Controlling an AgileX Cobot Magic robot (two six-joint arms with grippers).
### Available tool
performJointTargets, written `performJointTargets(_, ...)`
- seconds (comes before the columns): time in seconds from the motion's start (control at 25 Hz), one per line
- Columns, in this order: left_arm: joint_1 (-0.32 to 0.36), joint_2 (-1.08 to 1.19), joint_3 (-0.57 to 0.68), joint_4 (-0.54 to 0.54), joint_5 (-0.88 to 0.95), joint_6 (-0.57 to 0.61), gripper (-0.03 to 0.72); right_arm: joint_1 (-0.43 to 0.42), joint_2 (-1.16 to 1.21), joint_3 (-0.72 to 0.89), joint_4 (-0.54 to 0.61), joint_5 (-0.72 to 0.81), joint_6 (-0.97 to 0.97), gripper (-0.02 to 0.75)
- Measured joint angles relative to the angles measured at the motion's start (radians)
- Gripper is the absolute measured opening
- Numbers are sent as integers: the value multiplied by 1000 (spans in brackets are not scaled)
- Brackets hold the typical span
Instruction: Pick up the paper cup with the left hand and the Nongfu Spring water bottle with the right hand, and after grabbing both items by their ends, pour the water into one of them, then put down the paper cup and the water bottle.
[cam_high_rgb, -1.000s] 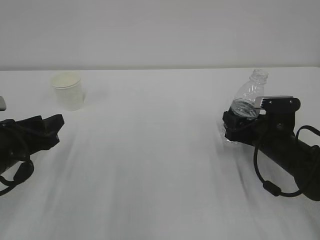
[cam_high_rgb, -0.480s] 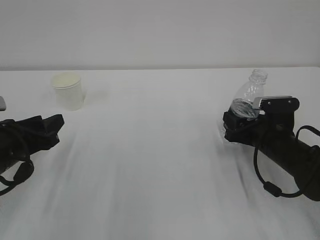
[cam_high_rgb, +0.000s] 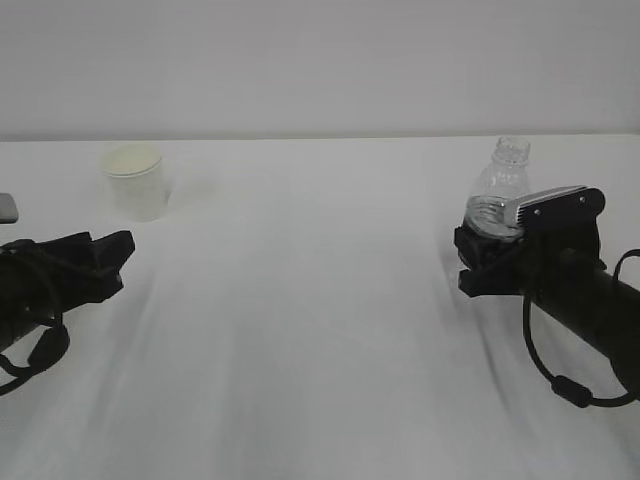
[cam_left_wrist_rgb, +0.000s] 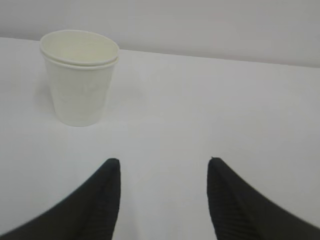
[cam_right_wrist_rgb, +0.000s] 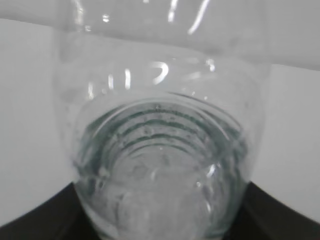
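Observation:
The paper cup (cam_high_rgb: 135, 181) stands upright at the far left of the white table; in the left wrist view the cup (cam_left_wrist_rgb: 80, 77) is ahead and to the left of my fingers. My left gripper (cam_high_rgb: 120, 256) (cam_left_wrist_rgb: 164, 164) is open and holds nothing, low over the table and short of the cup. My right gripper (cam_high_rgb: 488, 255) (cam_right_wrist_rgb: 160, 222) is shut on the lower body of the Nongfu Spring water bottle (cam_high_rgb: 500, 185) (cam_right_wrist_rgb: 160, 145). The bottle stands nearly upright and uncapped, and clear water (cam_right_wrist_rgb: 160, 190) shows in its lower part. Its base is hidden behind the gripper.
A small grey part of my left arm shows at the left edge of the view. The white table (cam_high_rgb: 320, 300) stretches bare between the two arms. A plain pale wall (cam_high_rgb: 320, 60) closes off the back.
My right gripper has shifted a little right and upward with the bottle, which now stands more upright. The left gripper has edged slightly forward. The cup has not moved.

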Motion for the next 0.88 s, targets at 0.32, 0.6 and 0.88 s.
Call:
performJointTargets(0.32,0,0,0,6,0,0,398,0,-63,51,0,2,-17,428)
performJointTargets(0.6,0,0,0,6,0,0,398,0,-140,108,0,2,-45,428)
performJointTargets(0.88,0,0,0,4,0,0,398,0,-206,140,2,4,-49,428)
